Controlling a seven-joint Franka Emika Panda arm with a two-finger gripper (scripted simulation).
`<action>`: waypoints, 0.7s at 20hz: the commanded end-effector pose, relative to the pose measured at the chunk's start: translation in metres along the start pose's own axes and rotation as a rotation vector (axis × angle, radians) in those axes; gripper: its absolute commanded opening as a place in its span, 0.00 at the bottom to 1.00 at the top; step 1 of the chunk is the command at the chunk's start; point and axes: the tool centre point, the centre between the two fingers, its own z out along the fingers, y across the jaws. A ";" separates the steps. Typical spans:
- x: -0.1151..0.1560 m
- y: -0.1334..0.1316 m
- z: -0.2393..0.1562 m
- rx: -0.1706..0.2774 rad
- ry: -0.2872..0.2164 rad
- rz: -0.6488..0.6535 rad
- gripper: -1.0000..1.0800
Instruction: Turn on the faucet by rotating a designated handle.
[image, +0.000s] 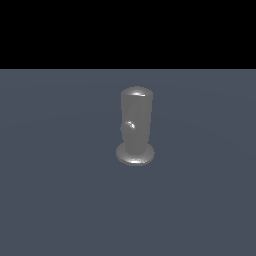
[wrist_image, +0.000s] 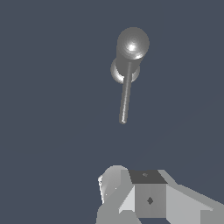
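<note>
The faucet (image: 136, 120) is a glossy grey upright cylinder with a domed top on a round disc base, standing on the floor. In the exterior view the handle (image: 130, 125) points toward the camera and shows only as a small rounded tip on the cylinder's front. In the wrist view I look down on the faucet's dome (wrist_image: 132, 43), and the handle (wrist_image: 126, 94) is a slim dark rod reaching from it toward my gripper (wrist_image: 133, 186). The gripper is well short of the rod's tip and touches nothing. Only part of its grey body shows, so how the jaws stand is unclear. The exterior view does not show the gripper.
The faucet stands on a flat blue-grey floor (image: 60, 190). A black band fills the top of the exterior view. No other object shows in either view.
</note>
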 end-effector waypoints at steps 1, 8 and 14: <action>0.000 0.000 0.000 0.000 0.000 0.000 0.00; 0.001 -0.002 0.011 0.000 0.001 0.005 0.00; 0.003 -0.005 0.039 -0.001 0.004 0.019 0.00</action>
